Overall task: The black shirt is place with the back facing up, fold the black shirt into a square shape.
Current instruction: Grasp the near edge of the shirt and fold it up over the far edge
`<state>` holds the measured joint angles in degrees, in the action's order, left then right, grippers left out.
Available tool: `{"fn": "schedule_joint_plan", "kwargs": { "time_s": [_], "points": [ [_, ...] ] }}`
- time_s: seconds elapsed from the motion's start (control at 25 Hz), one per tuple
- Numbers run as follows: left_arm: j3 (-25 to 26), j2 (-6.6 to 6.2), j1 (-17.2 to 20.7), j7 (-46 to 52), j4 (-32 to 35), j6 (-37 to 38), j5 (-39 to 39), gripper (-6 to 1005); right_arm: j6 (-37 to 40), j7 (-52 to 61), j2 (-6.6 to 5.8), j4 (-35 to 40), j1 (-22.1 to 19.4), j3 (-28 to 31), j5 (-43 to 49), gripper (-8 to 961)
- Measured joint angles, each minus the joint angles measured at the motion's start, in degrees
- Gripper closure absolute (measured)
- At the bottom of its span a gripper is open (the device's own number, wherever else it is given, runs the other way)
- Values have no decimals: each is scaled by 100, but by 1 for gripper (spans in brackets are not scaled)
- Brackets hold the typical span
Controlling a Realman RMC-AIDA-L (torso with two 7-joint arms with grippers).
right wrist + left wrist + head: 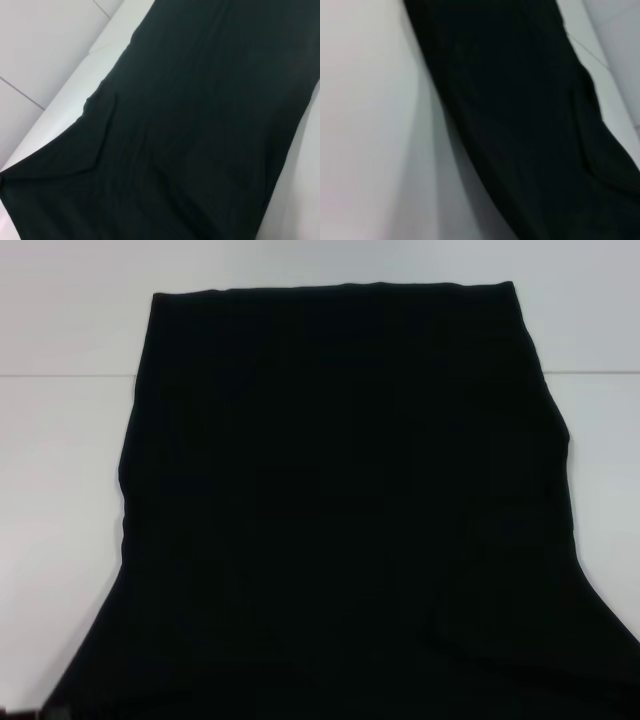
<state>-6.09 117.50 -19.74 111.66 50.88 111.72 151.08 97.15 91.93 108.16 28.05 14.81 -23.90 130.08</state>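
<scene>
Head view: black shirt (340, 510) on white table (60, 490)

head view looks down from above; both wrist views hover close, sharing the black shirt (340, 510).

Only the left gripper's fingertips show in the head view, at the bottom-left edge. Neither wrist view shows its own arm's jaws or fingers, and neither shows the other arm's gripper farther off. So whether the left gripper or the right gripper is open or closed cannot be told, nor what either one touches. Both wrist cameras look down at an angle from above, so both wrists are raised and tilted. Each arm's pose beyond that cannot be told.
</scene>
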Motion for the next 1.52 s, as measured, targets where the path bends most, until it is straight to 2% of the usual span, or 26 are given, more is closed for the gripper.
{"fn": "schedule_joint_plan", "kwargs": {
  "time_s": [0.16, 0.36, 0.56, 0.68, 0.8, 0.84, 1.0, 1.08, 1.28, 1.52],
  "points": [
    [8, 75, 179, -183, -13, 327, 36, 898, 253, -147, -93, 8, -162, 30, 15, 910],
    [35, 117, 239, -223, -73, 460, -48, 893, 459, -281, -121, 8, -104, 137, 116, 904],
    [208, -7, -160, -97, -295, 331, -244, 887, 504, -292, -96, 1, 292, 427, 101, 899],
    [348, -142, -548, -39, -612, 88, -347, 884, 443, -236, -82, -5, 632, 581, 103, 895],
    [384, -303, -1103, 49, -982, -403, -405, 881, 266, -175, -80, -39, 1011, 763, 101, 892],
    [385, -387, -1333, 66, -1238, -722, -411, 880, 130, -149, -74, -54, 1130, 829, 101, 890],
    [369, -612, -1849, 104, -1883, -1789, -424, 876, -679, -59, 12, -152, 1626, 957, 100, 886],
    [356, -673, -2089, 125, -2058, -2359, -442, 874, -1121, -45, 74, -222, 1879, 992, 95, 883],
    [355, -675, -2499, 133, -2142, -3455, -473, 868, -2519, -2, 222, -470, 2482, 1021, 11, 877],
    [293, -641, -2671, 36, -2419, -4637, -684, 862, -3820, -7, 373, -605, 2999, 993, 8, 870]
  ]
}}
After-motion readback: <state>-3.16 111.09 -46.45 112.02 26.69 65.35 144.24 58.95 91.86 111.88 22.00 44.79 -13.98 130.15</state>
